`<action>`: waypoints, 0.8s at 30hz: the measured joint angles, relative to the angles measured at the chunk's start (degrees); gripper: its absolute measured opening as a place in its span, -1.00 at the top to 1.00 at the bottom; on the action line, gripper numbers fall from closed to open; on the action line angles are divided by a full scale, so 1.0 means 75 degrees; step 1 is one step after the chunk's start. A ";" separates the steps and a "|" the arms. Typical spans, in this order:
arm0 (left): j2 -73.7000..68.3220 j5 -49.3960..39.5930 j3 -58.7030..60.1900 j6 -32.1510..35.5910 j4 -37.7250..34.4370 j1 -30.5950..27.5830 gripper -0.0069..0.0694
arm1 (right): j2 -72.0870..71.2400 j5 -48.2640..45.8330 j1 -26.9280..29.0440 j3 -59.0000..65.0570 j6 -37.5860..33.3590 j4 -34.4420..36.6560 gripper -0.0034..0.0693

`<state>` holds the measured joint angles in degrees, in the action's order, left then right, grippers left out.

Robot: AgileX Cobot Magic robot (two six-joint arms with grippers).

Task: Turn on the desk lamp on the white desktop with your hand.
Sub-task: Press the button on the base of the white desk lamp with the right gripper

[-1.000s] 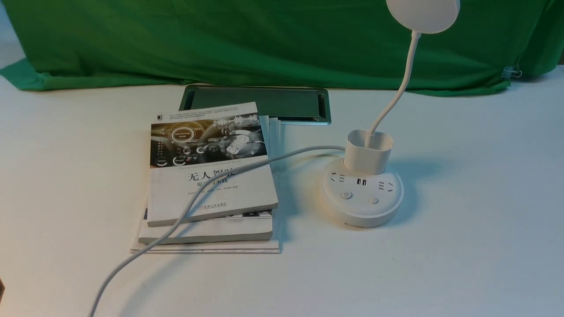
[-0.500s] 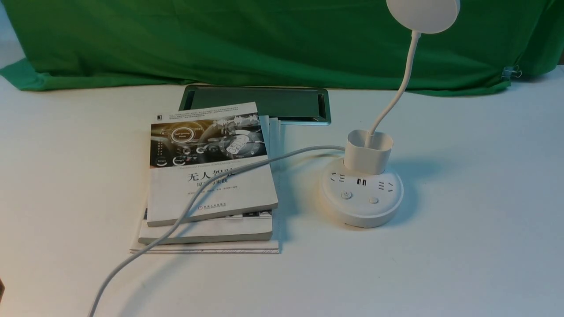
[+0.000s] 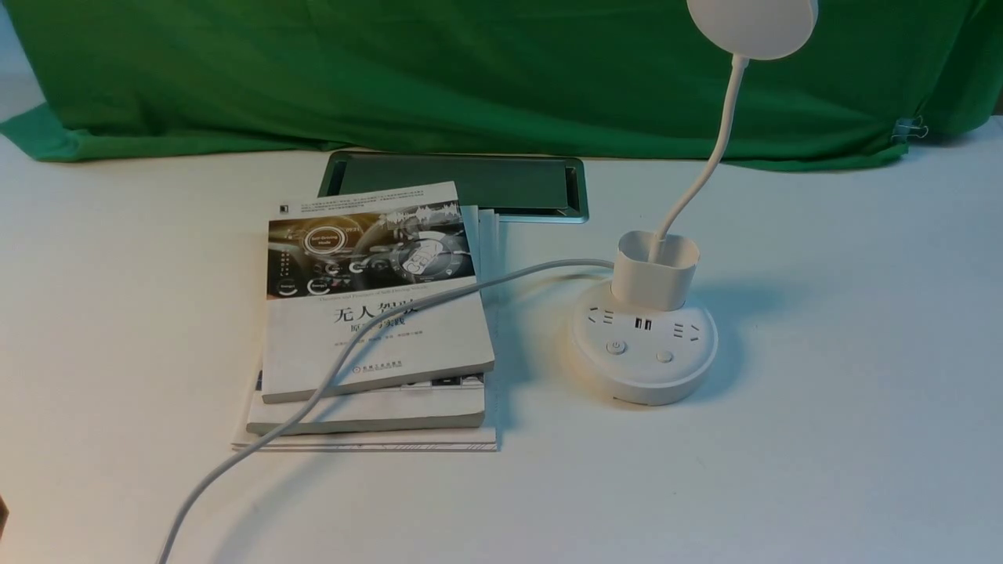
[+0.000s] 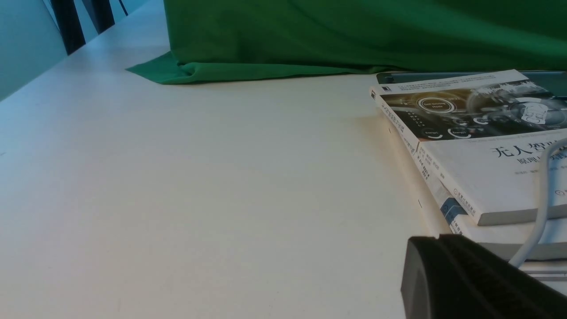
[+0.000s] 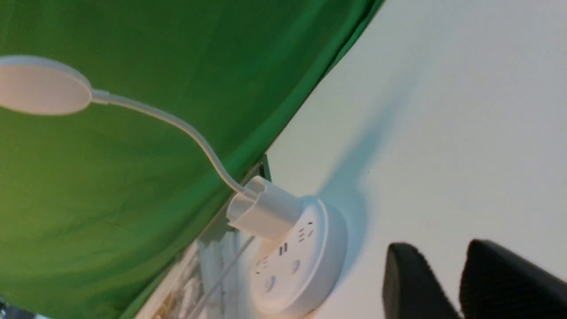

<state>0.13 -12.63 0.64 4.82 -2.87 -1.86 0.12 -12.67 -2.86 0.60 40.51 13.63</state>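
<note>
– Right of the bench's centre, that's the desk lamp (image 3: 654, 274) on the white desktop (image 3: 846, 454), yeah? Anything touching it?
– yep. Right gripper (image 5: 443, 254) is near its puck base (image 5: 310, 266), clear of it, fingers (image 5: 412, 283) a bit apart, holding nothing. Left gripper (image 4: 465, 283) by the books (image 4: 487, 177): both fingers showing, shut on nothing.

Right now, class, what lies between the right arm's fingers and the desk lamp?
Only bare white desktop, in the right wrist view; the fingers and desk lamp are apart.
</note>
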 joint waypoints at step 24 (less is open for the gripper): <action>0.0000 0.0000 0.0000 0.0000 0.0000 0.0000 0.76 | 0.7655 -0.3830 -0.0471 -0.8049 -0.8441 -0.0077 0.83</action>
<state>0.13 -12.63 0.64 4.82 -2.87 -1.86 57.53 -41.40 -6.39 -59.77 -22.79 13.05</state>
